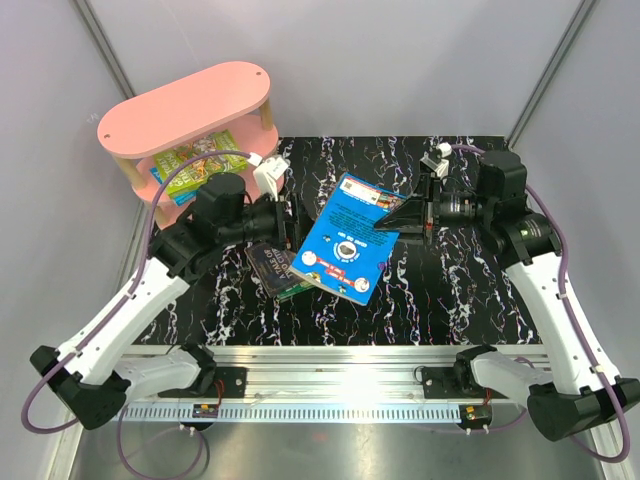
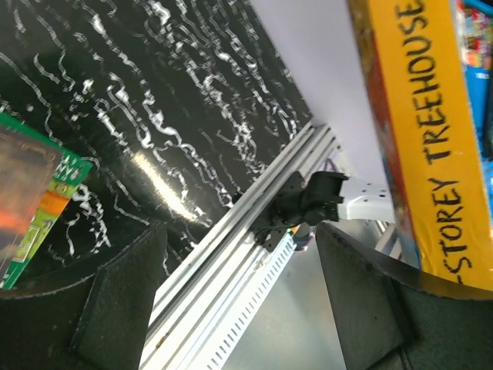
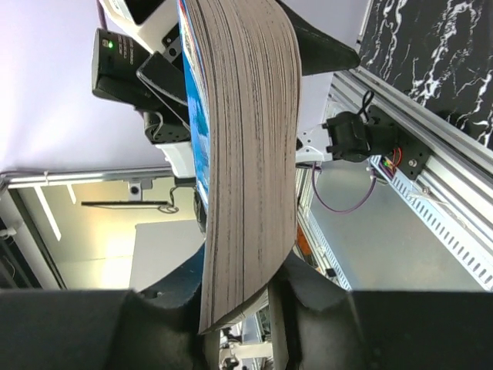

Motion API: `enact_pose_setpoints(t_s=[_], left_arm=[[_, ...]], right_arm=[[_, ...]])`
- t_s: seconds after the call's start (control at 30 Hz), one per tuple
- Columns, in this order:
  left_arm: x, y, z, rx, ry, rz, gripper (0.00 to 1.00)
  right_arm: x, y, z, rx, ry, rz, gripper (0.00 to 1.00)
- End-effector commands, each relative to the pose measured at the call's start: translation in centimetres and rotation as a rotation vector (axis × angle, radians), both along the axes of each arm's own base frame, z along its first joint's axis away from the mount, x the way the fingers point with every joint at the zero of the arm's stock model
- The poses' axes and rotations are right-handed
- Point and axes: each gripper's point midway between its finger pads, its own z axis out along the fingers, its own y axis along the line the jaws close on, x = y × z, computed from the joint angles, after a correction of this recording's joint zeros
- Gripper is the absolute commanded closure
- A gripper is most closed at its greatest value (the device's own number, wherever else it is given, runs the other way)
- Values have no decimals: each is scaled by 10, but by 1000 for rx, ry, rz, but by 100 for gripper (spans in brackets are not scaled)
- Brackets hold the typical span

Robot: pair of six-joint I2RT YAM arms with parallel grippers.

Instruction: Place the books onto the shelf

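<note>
Though glossy-covered, a bowed blue book (image 1: 342,245)

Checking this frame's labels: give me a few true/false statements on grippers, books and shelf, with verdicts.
1. The right gripper is shut on the blue book. True.
2. The left gripper clamps that book too. False: its jaws stand open, nothing between them.
3. The shelf has a book on its top board. False: that board is bare; books lie on the tier below.
4. A dark book lies on the table. True.
</note>
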Motion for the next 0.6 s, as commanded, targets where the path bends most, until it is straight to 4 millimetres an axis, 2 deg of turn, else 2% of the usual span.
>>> enact_pose_setpoints(t_s=[0.0,0.1,0.2,0.27,0.37,0.57], left_arm=[[-2,-5,58,-129,-116,-57,19],[9,8,58,-123,-97,-12,19],[19,21,55,-95,-85,28,20],[22,22,54,-91,-78,24,21],[24,21,53,-95,-67,20,21],[21,9,59,-149,-37,-49,21]], right_arm=[[-20,-2,28,74,-101,73,100],[-30,-4,26,65,-104,97,100],[-41,-9,8,6,-90,108,100],[-45,-11,-6,-21,-65,118,100],[-47,-11,-10,-11,-66,113,100],[-35,-7,-10,10,-75,105,100]])
